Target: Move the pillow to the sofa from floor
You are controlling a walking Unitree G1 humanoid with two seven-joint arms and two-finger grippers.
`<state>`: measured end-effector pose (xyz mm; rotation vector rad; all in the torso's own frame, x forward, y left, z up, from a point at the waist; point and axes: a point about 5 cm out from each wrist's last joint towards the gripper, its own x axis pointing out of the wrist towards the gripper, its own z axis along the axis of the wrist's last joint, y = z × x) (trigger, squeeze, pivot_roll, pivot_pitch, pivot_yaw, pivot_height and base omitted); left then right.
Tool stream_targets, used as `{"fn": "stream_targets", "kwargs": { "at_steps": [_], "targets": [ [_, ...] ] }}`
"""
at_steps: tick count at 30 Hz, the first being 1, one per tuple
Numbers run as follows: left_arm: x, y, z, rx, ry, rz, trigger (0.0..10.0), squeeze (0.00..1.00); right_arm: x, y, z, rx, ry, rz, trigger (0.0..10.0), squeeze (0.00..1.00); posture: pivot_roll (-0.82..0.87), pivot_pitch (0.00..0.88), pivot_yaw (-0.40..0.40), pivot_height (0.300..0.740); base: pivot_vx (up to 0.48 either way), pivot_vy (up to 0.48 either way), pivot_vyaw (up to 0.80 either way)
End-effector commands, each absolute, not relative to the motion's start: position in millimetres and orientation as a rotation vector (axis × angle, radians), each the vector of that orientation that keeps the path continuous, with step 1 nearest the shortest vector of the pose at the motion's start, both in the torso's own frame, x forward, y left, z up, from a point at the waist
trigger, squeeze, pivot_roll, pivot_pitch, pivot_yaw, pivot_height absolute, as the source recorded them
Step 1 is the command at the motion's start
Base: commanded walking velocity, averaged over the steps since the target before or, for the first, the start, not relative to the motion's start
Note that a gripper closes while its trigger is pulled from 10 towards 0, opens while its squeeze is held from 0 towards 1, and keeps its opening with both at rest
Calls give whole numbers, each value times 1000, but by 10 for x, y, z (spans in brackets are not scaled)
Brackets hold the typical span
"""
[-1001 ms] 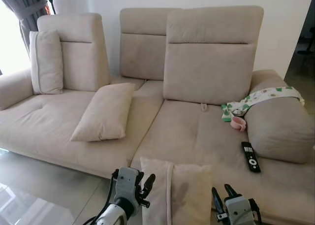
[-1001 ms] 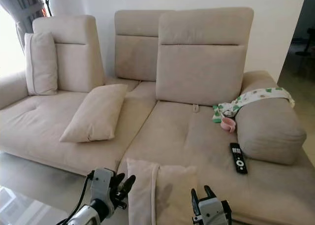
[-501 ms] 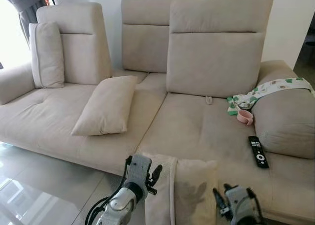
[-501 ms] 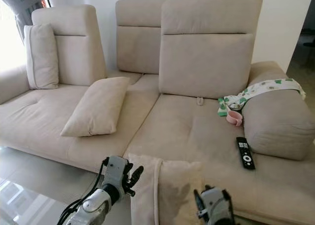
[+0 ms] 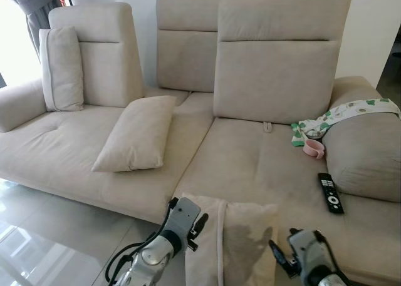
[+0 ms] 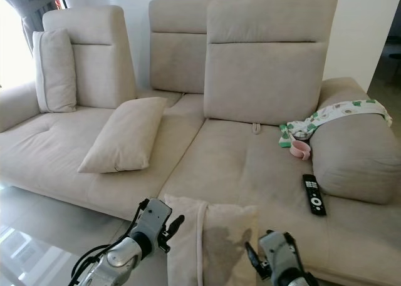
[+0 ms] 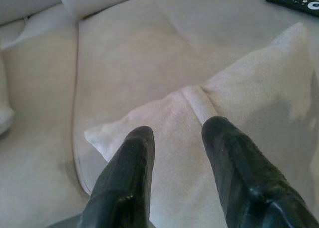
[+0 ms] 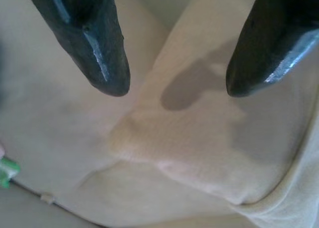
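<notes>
A beige pillow [image 5: 241, 236] stands upright at the front edge of the beige sofa [image 5: 250, 161], its top corner leaning over the seat. My left gripper [image 5: 197, 229] is at the pillow's left side, open, and its fingertips [image 7: 139, 138] rest over the pillow's seam [image 7: 199, 101]. On the pillow's right side, my right gripper [image 5: 280, 261] is open with its fingers spread wide above the pillow's corner [image 8: 199, 133]. The pillow's lower part is cut off by the frame.
Another beige pillow [image 5: 136, 132] lies on the left seat, and a cushion [image 5: 61, 67] stands against the left back. A black remote [image 5: 330, 193], a pink cup [image 5: 313, 149] and a green-patterned cloth [image 5: 338, 114] are on the right. Glossy tile floor [image 5: 37, 236] lies at the left.
The camera has come closer to the sofa and tilted slightly. My left arm reaches further forward along the pillow's side. The pillow stays between both grippers.
</notes>
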<state>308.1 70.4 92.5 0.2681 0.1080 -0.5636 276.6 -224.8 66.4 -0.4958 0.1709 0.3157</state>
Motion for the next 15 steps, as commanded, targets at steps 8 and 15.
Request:
{"fn": "stream_targets", "kwargs": {
  "at_steps": [8,15],
  "targets": [
    [2972,663,988,469,39,-637,10000,0,3187,-2232,825,-704,192,391,10000,0,190,73,92,497,0,0,0],
    [2912,741,996,482,46,-632,10000,0,3242,-2289,901,-742,185,390,10000,0,219,106,100,497,0,0,0]
  ]
}}
